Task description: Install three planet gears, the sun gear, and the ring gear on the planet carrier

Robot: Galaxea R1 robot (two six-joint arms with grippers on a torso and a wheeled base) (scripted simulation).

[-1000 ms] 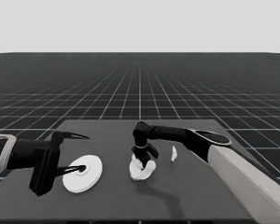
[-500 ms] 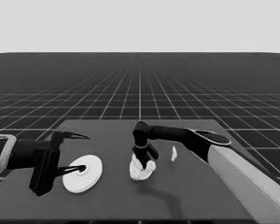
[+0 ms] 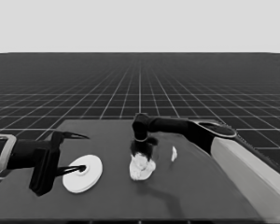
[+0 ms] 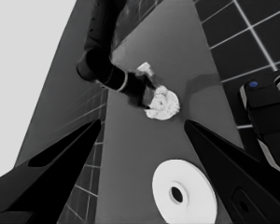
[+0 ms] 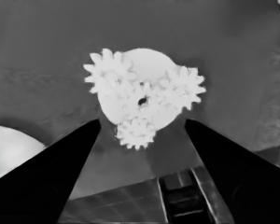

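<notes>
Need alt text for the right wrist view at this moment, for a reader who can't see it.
The right gripper, fingers open and holding nothing, looks at the smaller round part on the dark table, with three small toothed gears seated around its rim and a smaller one at the centre. Part of the larger round part shows at one edge.

In the head view the right gripper (image 3: 143, 148) hides the top of the smaller round part (image 3: 141, 168), and its gears (image 5: 136, 132) blur into one lump. The larger round part (image 5: 7, 151) is cut off in the right wrist view.
</notes>
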